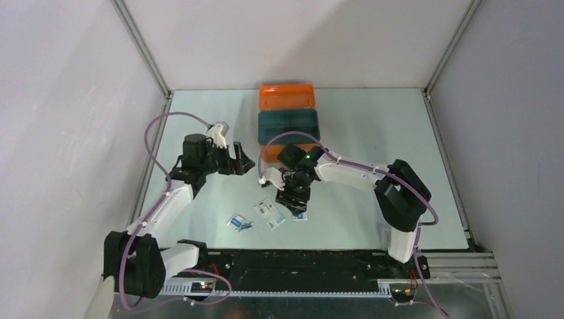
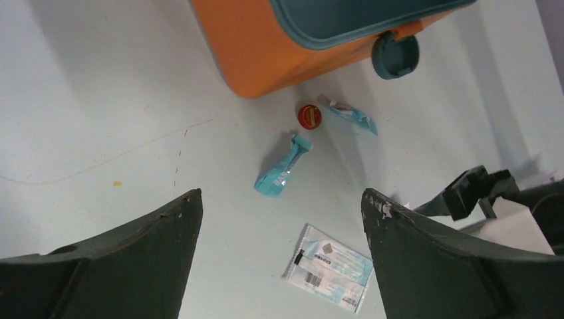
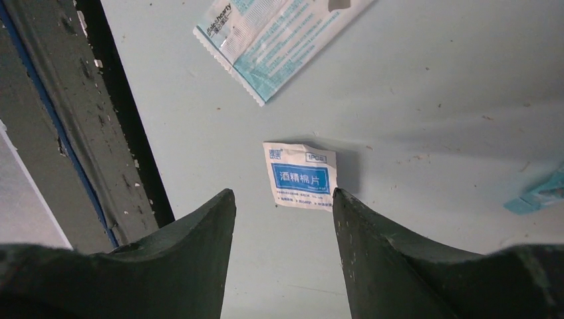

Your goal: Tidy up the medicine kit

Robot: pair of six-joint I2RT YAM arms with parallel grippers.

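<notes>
Right end effector, jaws spread apart, hovers over a flat, square, slightly crinkled blue-and-white sachet.

Table is viewed whole from high behind. Wrist views are aimed downward, right closest. Medicine kit is shared by overhead and left; sachet by overhead and right.

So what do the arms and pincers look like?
The left arm and right arm have white links, black joints and a looping mauve cable each. A green light marks the right wrist. The left pincer and right pincer have dark, curved, tapering fingers.
</notes>
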